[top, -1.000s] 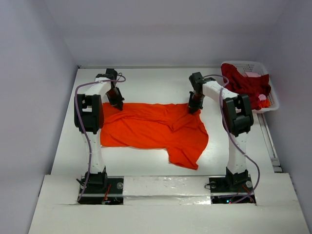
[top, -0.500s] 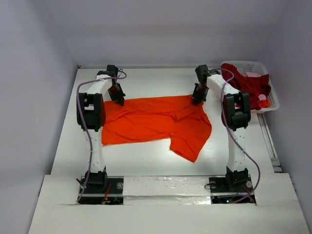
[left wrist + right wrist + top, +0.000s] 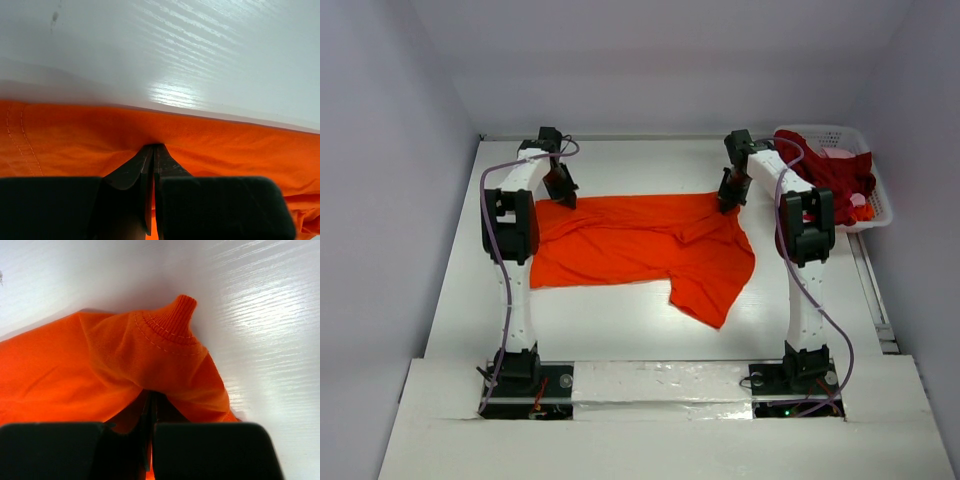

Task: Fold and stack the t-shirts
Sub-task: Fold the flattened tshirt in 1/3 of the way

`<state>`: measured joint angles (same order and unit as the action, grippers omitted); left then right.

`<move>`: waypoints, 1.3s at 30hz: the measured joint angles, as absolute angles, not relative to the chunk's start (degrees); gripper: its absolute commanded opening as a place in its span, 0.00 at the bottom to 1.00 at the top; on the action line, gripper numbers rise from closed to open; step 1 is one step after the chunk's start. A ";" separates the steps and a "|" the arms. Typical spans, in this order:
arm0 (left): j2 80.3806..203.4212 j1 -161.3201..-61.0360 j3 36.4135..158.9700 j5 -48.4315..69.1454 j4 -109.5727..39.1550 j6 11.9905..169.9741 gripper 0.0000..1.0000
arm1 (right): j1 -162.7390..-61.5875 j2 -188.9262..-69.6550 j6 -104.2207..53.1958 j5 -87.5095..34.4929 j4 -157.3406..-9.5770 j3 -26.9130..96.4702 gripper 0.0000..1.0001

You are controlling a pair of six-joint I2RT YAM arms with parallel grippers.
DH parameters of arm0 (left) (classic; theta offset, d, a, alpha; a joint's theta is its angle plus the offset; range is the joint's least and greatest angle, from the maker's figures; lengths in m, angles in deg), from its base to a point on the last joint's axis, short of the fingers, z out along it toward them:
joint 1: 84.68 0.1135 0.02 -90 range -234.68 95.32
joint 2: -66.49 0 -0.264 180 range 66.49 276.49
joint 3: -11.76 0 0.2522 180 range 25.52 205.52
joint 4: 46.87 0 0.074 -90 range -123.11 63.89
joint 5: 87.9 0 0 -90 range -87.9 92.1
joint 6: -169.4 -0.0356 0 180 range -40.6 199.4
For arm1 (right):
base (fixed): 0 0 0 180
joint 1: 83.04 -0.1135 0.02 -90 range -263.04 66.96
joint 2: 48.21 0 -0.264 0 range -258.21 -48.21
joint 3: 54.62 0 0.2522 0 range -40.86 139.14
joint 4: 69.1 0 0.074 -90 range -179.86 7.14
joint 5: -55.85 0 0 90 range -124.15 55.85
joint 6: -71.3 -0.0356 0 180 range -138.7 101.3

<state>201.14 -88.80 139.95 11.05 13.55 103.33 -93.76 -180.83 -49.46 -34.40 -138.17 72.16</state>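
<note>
The orange-red t-shirt lies spread across the middle of the table. Its far edge is drawn into a nearly straight line between my two end effectors. My left end effector is pressed together on the far left of that edge, pinching a small fold, and the fabric puckers toward the fingertips. My right end effector is likewise clamped on the cloth at the far right, just beside the ribbed collar, which stands up past the grip. Both grips sit on one edge so that tension between them flattens the shirt. The near right portion lies as an uneven flap and the middle is wrinkled. I judge flattening incomplete and no fold made. The dark crimson t-shirt and a bit of pink cloth are draped in the white basket, well apart at the far right.
</note>
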 measured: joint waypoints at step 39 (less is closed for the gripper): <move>202.08 -86.53 141.92 12.53 12.89 104.16 0.00 | -92.10 -185.33 -48.17 -32.06 -144.03 85.95 0.00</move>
<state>202.08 -86.53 141.92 12.53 12.89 104.16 -92.10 -185.33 -48.17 -32.06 -144.03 85.95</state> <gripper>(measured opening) 0.006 0.010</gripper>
